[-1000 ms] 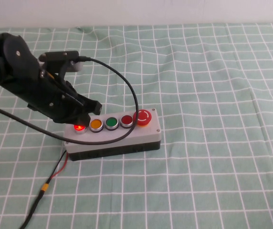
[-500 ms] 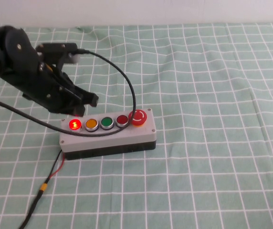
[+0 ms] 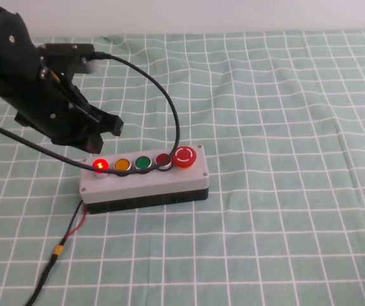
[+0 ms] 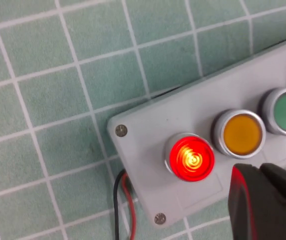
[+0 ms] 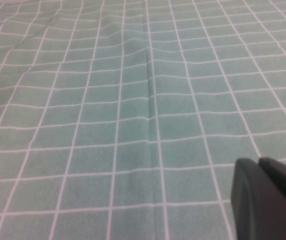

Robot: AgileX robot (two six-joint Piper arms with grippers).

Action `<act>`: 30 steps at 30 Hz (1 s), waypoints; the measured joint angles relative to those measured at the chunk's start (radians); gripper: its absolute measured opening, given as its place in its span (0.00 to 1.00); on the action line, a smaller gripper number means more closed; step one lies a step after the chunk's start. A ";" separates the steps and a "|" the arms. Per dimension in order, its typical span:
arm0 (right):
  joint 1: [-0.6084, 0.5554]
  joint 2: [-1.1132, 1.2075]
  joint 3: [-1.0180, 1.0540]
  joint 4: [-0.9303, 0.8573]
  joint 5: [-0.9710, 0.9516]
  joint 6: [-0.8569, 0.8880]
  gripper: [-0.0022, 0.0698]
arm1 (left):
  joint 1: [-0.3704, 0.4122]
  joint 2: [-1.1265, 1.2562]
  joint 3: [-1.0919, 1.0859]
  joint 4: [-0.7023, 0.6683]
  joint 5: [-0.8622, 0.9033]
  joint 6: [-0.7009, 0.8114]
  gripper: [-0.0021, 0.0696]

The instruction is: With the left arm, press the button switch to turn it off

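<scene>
Green checked cloth (image 3: 284,95) covers the whole table. You've got the left arm (image 3: 23,83) in the upper left of the high view, its left gripper (image 3: 103,131) hanging just above and behind the left end of the grey box (image 3: 144,182), not touching it; I cannot tell how wide its fingers are. Its black cable (image 3: 163,102) loops over the box's row. The button switch (image 3: 99,166), leftmost in the row beside the orange button (image 3: 120,165), sits left of centre and glows red, so it reads as on: the press is not done, and you have all of it left. The right gripper (image 5: 268,200) shows only in its own wrist view, over bare cloth, width unclear.
</scene>
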 joint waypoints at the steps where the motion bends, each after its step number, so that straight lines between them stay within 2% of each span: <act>1: 0.000 0.000 0.000 0.000 0.000 0.000 0.01 | 0.000 0.012 0.000 0.000 0.000 -0.003 0.02; 9: 0.000 0.000 0.000 0.000 0.000 0.000 0.01 | 0.000 0.132 -0.006 0.009 -0.042 -0.009 0.02; 18: 0.000 0.000 0.000 0.000 0.000 0.000 0.01 | 0.000 0.129 -0.046 0.010 -0.011 -0.011 0.02; 23: 0.000 0.000 0.000 0.000 0.000 0.000 0.01 | 0.000 -0.008 -0.090 0.021 0.030 -0.011 0.02; 30: 0.000 0.000 0.000 0.000 0.000 0.000 0.01 | 0.000 -0.351 -0.104 0.021 0.020 0.016 0.02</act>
